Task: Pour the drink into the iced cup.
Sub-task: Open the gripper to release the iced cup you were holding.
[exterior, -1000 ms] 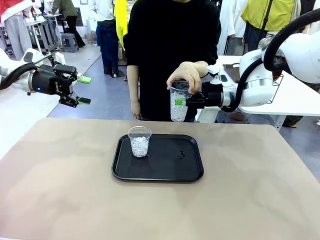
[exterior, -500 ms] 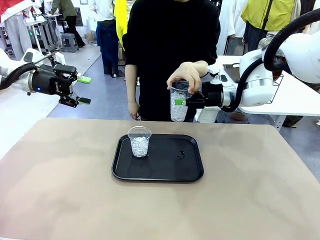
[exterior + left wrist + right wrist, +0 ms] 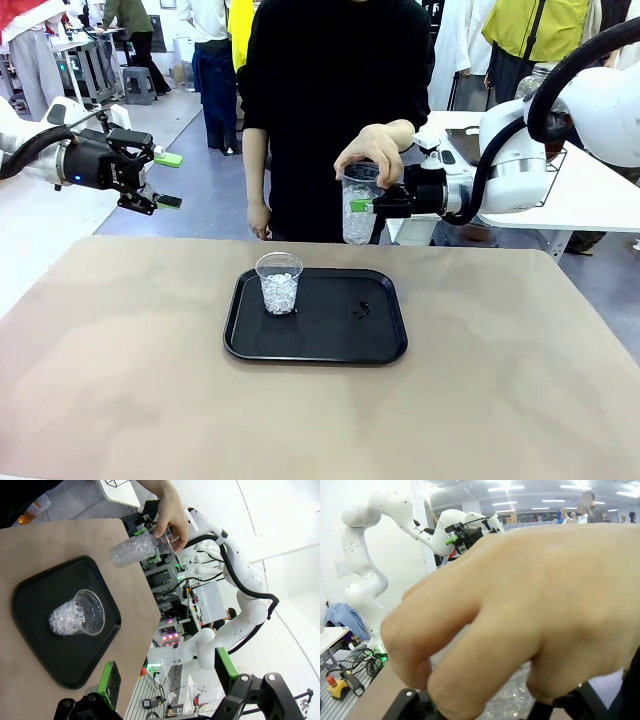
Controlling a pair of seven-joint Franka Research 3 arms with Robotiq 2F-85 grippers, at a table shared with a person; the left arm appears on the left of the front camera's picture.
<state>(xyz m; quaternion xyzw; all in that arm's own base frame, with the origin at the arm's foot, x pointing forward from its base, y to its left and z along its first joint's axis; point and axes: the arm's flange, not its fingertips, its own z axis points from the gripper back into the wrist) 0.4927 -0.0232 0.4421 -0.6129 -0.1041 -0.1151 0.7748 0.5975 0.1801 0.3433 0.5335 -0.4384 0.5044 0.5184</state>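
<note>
The person's hand (image 3: 372, 157) grips the rim of a clear plastic cup (image 3: 357, 215) packed with ice, holding it in the air just past the far edge of the table (image 3: 500, 400). The right gripper (image 3: 366, 205) sits at the same cup, with one green pad lying against its wall. We cannot tell whether its claw truly clamps the cup or only rests beside it. In the right wrist view the hand (image 3: 520, 620) covers nearly everything, with a glint of ice beneath it.

The left gripper (image 3: 168, 180) hangs open and empty, well off to the left. Its pads are spread wide in its own view (image 3: 165, 680).

The iced cup (image 3: 279, 283) stands upright on the left part of the black tray (image 3: 330, 350), well apart from both grippers. We see no amber drink in either cup, only ice.

We judge the shared hold to be the risk. If the hand lets go while the claw is loose, the raised cup could fall at the table's edge and scatter its ice. If the claw squeezes hard, the thin wall could buckle or the person's fingers could get nipped. Tipping this cup over the tray would send ice, not drink, into the iced cup and might knock it over.
</note>
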